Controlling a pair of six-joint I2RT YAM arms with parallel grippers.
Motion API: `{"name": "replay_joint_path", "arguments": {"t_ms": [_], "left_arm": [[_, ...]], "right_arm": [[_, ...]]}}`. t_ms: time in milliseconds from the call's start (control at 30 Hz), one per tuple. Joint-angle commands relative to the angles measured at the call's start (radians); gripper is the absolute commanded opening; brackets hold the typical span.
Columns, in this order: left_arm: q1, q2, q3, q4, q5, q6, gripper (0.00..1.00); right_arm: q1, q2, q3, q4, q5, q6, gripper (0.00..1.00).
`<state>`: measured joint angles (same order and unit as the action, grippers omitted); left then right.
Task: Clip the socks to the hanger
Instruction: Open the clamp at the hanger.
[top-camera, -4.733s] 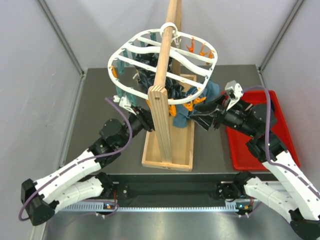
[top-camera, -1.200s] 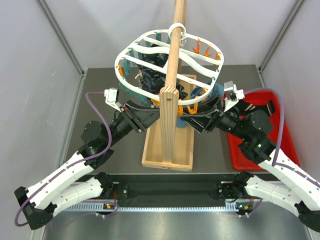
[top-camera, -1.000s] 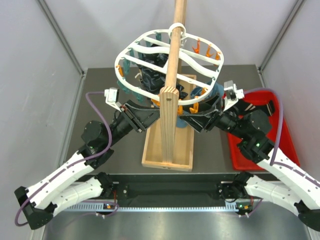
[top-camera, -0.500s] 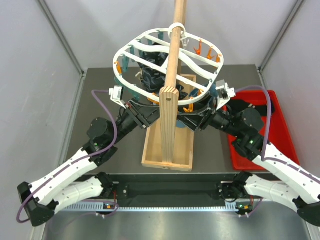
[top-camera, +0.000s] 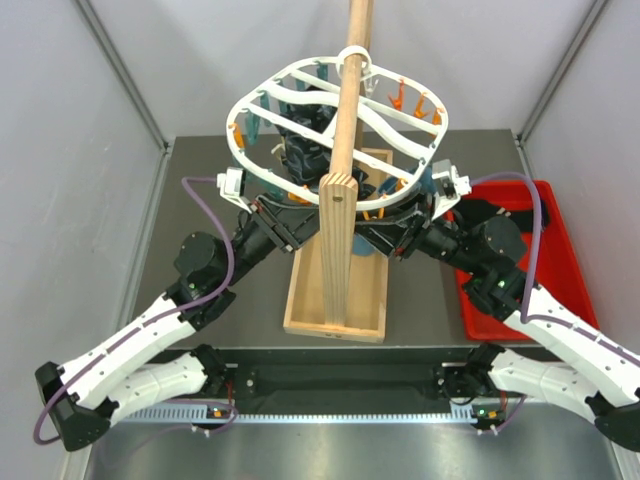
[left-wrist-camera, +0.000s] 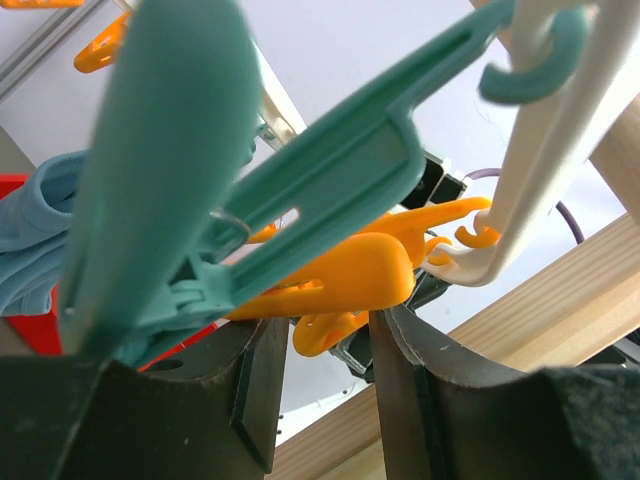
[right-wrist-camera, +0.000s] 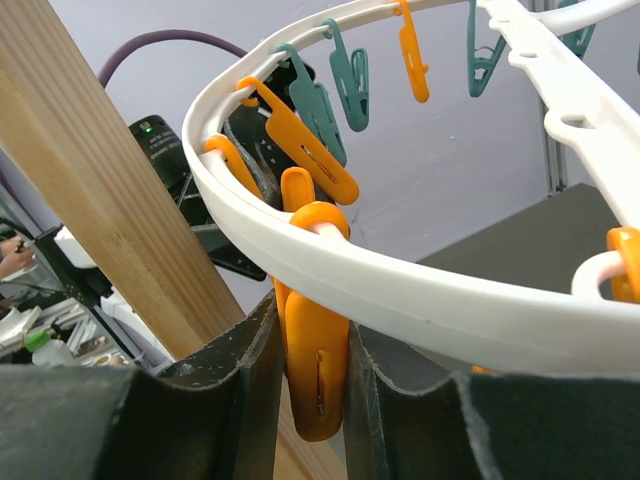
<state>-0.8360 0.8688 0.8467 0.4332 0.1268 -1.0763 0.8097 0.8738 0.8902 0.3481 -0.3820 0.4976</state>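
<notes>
Top view: the hanger (top-camera: 392, 128), a white oval rack with wavy bars, hangs on the wooden pole (top-camera: 348, 100) toward 12 o'clock of the table (top-camera: 200, 170), above the far end of the wooden base (top-camera: 368, 300). Orange and teal pegs line its rim. A dark fabric bunch (top-camera: 305, 150) sits under the rack on the pole's 9 o'clock side; which garments are in it cannot be told. The red tray (top-camera: 570, 270) lies at 3 o'clock, partly under the right arm. Both arms reach to the near rim, the left gripper (top-camera: 294, 207) at the rack's 7 o'clock and the right gripper (top-camera: 383, 222) at its 5 o'clock, with the pole between them. Right wrist view: the fingers (right-wrist-camera: 250, 380) press on both flat sides of an orange clothespin (right-wrist-camera: 316, 370) that hangs upright from the white rim just above them. Left wrist view: a large teal clothespin (left-wrist-camera: 300, 190) slants from 7 to 1 o'clock, close to the lens. Behind it a second orange clothespin (left-wrist-camera: 340, 285) lies tilted, its tail dipping into the gap between the fingers (left-wrist-camera: 410, 370). These stand part-way apart; whether they squeeze that tail cannot be told. A blue-teal cloth (left-wrist-camera: 30, 230) shows at the 9 o'clock edge.
</notes>
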Motion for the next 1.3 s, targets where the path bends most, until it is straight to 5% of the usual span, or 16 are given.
{"name": "replay_joint_path", "arguments": {"t_ms": [0, 200, 333, 533, 700, 967, 1267], "left_arm": [[-0.002, -0.016, 0.026, 0.018, -0.019, -0.007, 0.43], [-0.003, -0.027, 0.031, 0.002, -0.018, -0.004, 0.43], [-0.002, -0.039, 0.022, 0.002, -0.024, -0.004, 0.43], [-0.002, -0.039, 0.022, 0.001, -0.016, 0.004, 0.43], [-0.003, -0.033, 0.026, 0.002, -0.006, -0.002, 0.43], [-0.003, -0.031, 0.032, 0.002, 0.000, -0.019, 0.43], [-0.003, -0.007, 0.043, 0.007, 0.023, -0.036, 0.43]], "right_arm": [[0.014, -0.001, 0.010, 0.042, 0.017, -0.021, 0.26], [0.014, -0.042, -0.002, -0.050, 0.052, -0.027, 0.34], [0.017, -0.107, -0.022, -0.155, 0.081, -0.033, 0.64], [0.016, -0.189, -0.040, -0.296, 0.112, -0.051, 0.81], [0.020, -0.214, -0.046, -0.345, 0.086, -0.015, 0.79], [0.039, -0.262, -0.053, -0.344, 0.115, 0.019, 0.40], [0.043, -0.159, 0.070, -0.275, 0.074, -0.027, 0.48]]}}
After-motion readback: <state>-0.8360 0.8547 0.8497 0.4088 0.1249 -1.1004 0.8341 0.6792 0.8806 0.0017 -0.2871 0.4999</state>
